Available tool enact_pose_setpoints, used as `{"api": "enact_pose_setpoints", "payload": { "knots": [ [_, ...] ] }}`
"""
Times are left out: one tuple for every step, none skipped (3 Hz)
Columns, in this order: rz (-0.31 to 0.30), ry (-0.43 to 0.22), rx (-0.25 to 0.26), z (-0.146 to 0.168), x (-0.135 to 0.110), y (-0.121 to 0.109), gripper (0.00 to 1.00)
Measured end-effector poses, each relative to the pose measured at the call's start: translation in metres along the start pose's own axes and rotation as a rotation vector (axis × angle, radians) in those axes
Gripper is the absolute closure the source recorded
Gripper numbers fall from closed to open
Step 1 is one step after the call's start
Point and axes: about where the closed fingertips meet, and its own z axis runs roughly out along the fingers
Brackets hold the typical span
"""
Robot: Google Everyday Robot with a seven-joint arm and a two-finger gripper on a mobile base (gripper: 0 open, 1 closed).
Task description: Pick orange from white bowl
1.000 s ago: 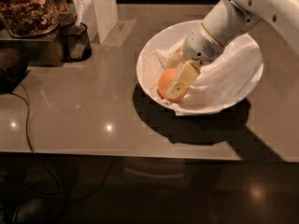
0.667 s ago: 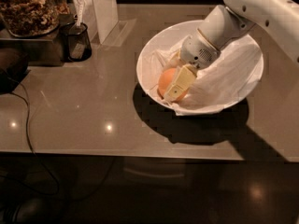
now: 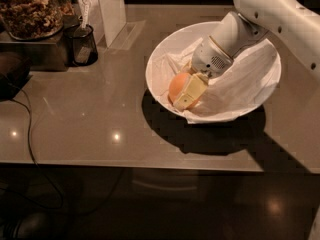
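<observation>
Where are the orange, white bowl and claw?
orange (image 3: 176, 86): camera view, its left side.
white bowl (image 3: 172, 36): camera view, bare upper-left wall.
claw (image 3: 186, 92): camera view, inside the bowl, at the orange.

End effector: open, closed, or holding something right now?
End effector: down inside the white bowl, against the orange; not fully closed, but cannot be told whether still moving or gripping.

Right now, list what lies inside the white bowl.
Inside the wide white bowl: crumpled white paper, a smooth round orange fruit at the left, and the end effector over it. Paper covers the bowl's floor; the end effector hides the fruit's right side.
</observation>
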Motion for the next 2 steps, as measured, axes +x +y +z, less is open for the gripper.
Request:
{"api": "enact_pose_setpoints", "payload": {
  "knots": [
    [0.0, 0.0, 0.0, -0.002, -0.002, 0.001, 0.72],
    [-0.018, -0.015, 0.05, -0.018, -0.006, 0.004, 0.94]
  ]
}}
